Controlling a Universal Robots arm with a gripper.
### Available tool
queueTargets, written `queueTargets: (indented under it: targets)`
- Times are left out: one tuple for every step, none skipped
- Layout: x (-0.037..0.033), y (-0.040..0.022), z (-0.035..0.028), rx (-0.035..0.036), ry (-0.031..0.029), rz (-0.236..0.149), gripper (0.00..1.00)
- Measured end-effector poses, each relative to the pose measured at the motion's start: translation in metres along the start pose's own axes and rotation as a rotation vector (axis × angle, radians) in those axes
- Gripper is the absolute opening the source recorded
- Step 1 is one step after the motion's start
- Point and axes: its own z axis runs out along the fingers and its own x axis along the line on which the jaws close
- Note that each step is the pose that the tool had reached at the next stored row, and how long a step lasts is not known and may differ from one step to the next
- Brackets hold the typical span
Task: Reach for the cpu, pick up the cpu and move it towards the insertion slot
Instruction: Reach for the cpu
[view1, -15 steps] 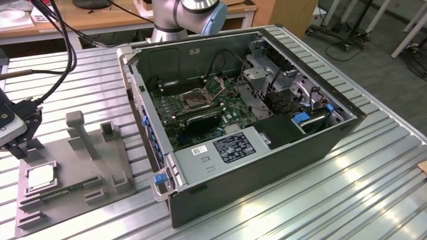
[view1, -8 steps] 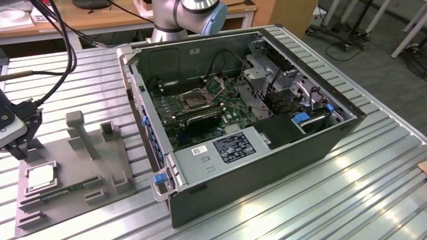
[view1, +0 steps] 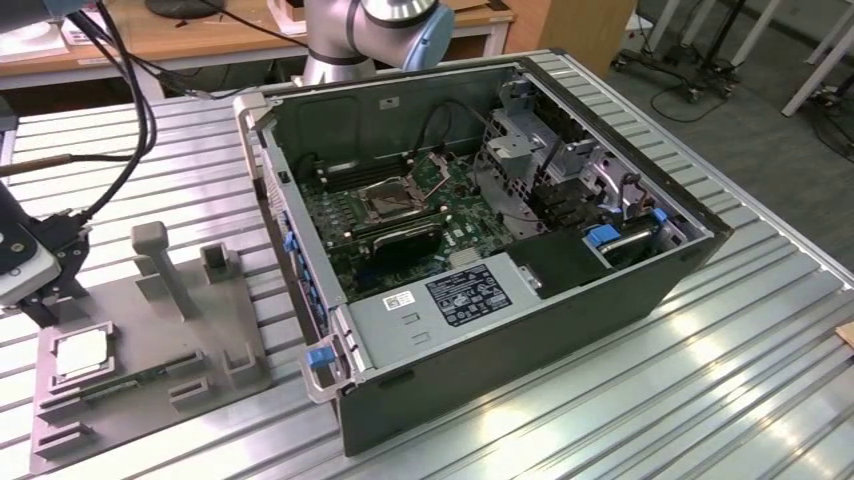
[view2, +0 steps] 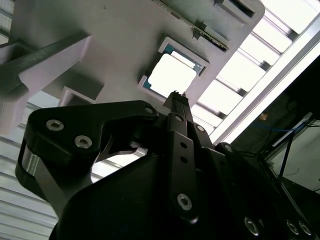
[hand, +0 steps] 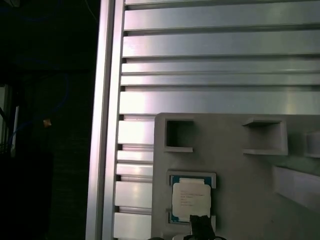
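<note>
The cpu (view1: 83, 352) is a pale silvery square chip lying flat in a pocket of the grey holder plate (view1: 200, 330), at the exterior view's left on the ribbed table. My gripper (view1: 38, 300) hangs just above and beside it, holding nothing. In the second wrist view the gripper's tip (view2: 176, 96) lines up with the near edge of the cpu (view2: 172, 75). In the first wrist view the dark tip (hand: 200, 223) overlaps the edge of the cpu (hand: 190, 197). The insertion slot (view1: 396, 197) is a dark-centred square socket on the board inside the open computer case.
The open computer case (view1: 534, 300) fills the table's middle, its walls standing around the board. On the holder plate, grey posts (view1: 150, 260) rise beside the cpu and a narrow green memory stick (view1: 127, 380) lies below it. Black cables (view1: 127, 150) trail over the gripper.
</note>
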Motion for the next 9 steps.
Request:
queueTargets:
  targets:
    - [0.0005, 0.0, 0.0017, 0.0011, 0.0, 0.0, 0.1]
    - [0.0008, -0.0001, 0.003, 0.0019, 0.0001, 0.0, 0.1]
    - [0.0011, -0.0001, 0.0041, 0.0022, 0.0002, 0.0, 0.1]
    - [0.0014, -0.0002, 0.0049, 0.0024, 0.0002, 0.0, 0.1]
    - [0.0014, -0.0002, 0.0051, 0.0026, 0.0003, 0.0, 0.1]
    - [0.0014, -0.0002, 0.0051, 0.0026, 0.0004, 0.0, 0.1]
    - [0.0014, -0.0001, 0.0058, 0.0025, 0.0001, 0.0, 0.1]
    - [0.0014, -0.0002, 0.0074, 0.0023, -0.0001, 0.0, 0.1]
    - [0.0014, -0.0002, 0.0094, 0.0024, -0.0001, 0.0, 0.1]
